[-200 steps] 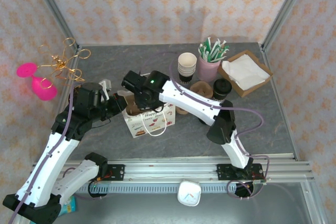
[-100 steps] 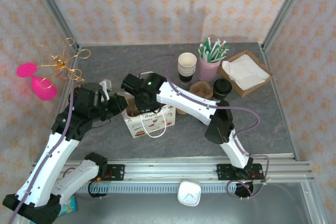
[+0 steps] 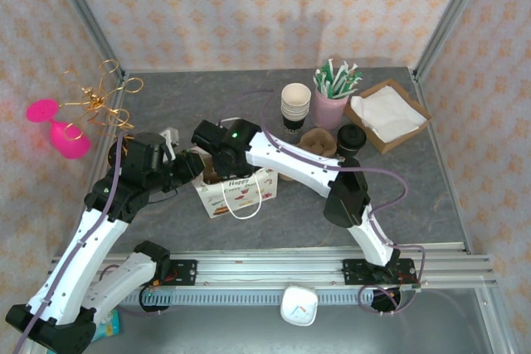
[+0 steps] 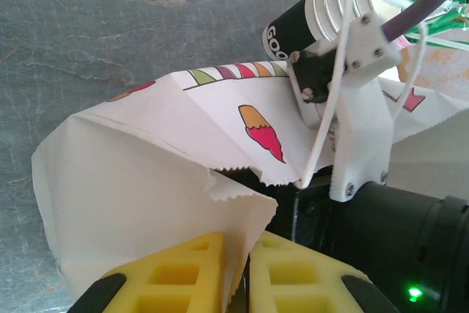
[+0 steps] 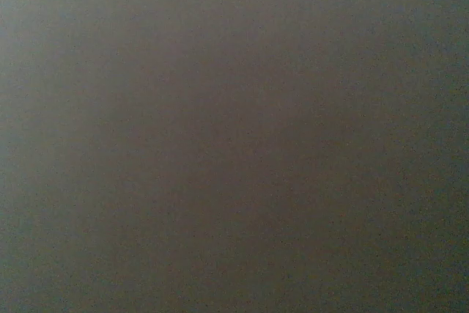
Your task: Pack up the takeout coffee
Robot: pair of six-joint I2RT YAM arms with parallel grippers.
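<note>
The paper bag (image 3: pixel 236 191) stands in the middle of the table (image 3: pixel 415 196), well left of the lidded coffee cup (image 3: pixel 351 140). The left gripper (image 4: pixel 245 273) is pinched on the bag's rim. The right gripper (image 3: pixel 214 159) dips into its mouth; how its jaws stand, I can't tell.

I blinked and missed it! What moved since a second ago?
The right arm sank a little, pushing its gripper deeper into the paper bag. Nothing was visibly picked up or dropped. The left arm barely moved, its jaws pinching the bag's edge. The bag, lidded cup, cup stack and straws stayed where they were.
</note>
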